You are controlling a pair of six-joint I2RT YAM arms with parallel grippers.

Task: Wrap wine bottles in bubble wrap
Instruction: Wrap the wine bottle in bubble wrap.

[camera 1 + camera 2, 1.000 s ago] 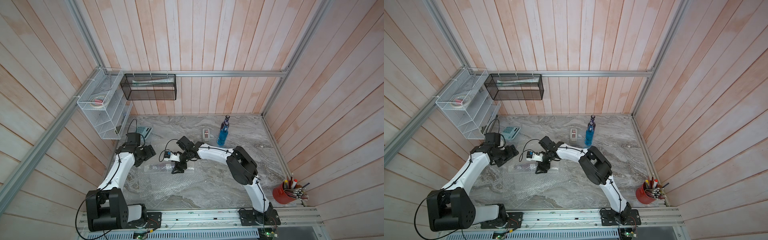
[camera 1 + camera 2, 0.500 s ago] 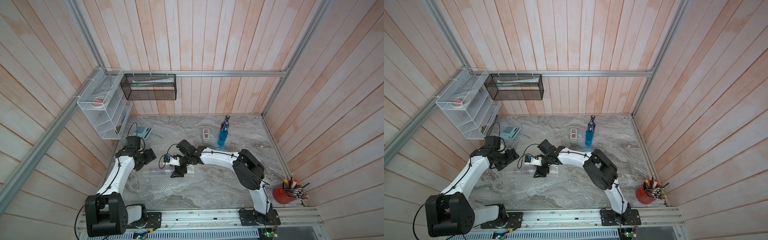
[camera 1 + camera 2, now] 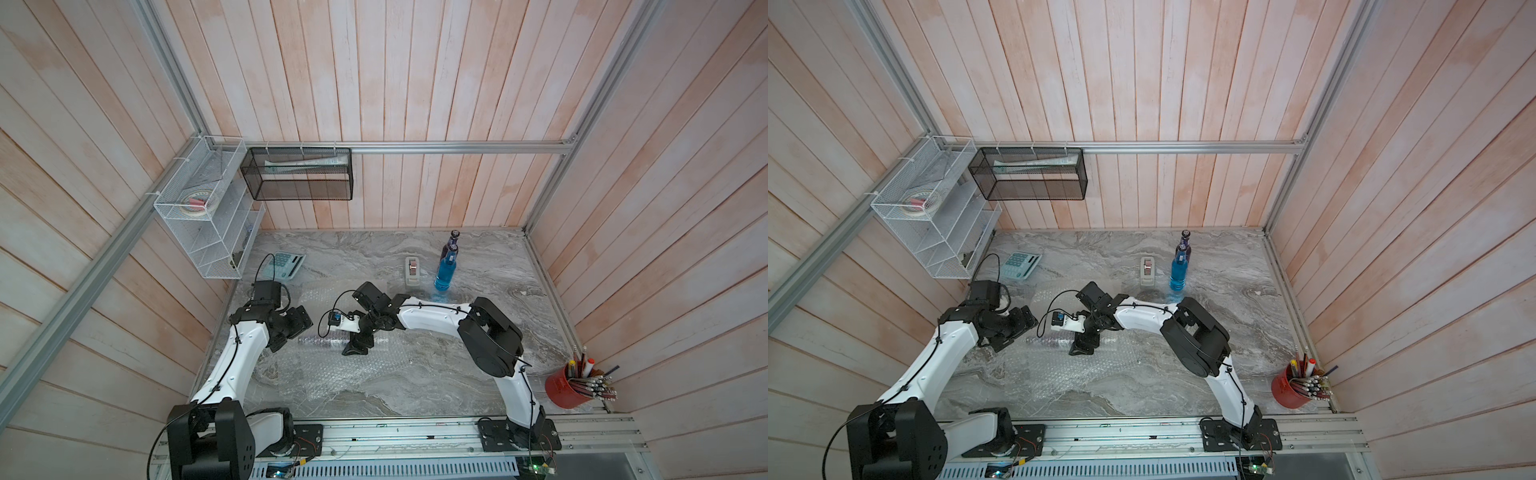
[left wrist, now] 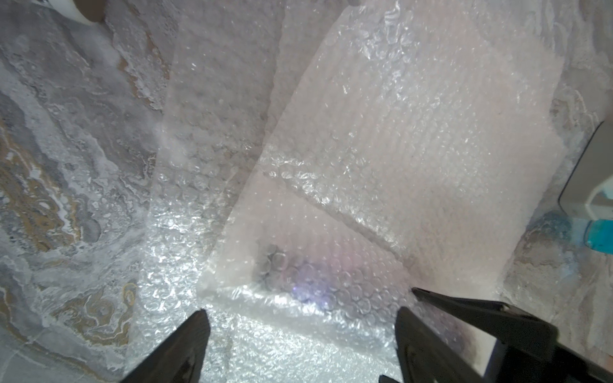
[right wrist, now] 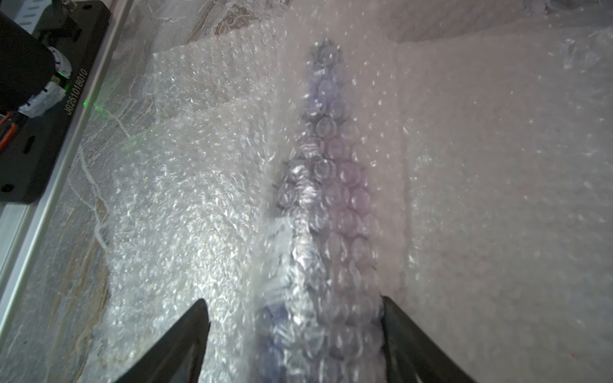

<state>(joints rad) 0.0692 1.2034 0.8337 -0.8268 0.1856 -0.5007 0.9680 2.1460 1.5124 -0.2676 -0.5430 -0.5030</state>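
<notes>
Presently the step in hand looks like rolling the first purple bottle [image 5: 328,199] into the bubble wrap [image 3: 365,374]. The bottle lies on its side toward the left edge of the bench [image 3: 457,353], about midway between the back and front edges. A layer of wrap is already over it, so its dark cap end and violet body show only as a blur through the bubbles. It tapers from body to neck, so I judge it will tend to veer as it rolls.

More of the clear sheet spreads flat from the bottle toward the front edge. That loose stretch suggests the wrapping is only partly done.

The right gripper [image 5: 295,335] is down over the body of the bottle, its jaws spread to either side of the roll and not pinching it. The left gripper [image 4: 300,338] is at the cap end, jaws likewise spread wide, with nothing between them but wrap.

The next move probably calls for both to bear on the roll evenly and turn it on over the free sheet. The layer must stay snug and the neck end must not run ahead.

Near the back right corner stand the blue bottle [image 3: 445,270] and, just behind it, a second purple bottle [image 3: 453,245], both unwrapped. A grey tape dispenser [image 3: 412,272] sits just beside them.
</notes>
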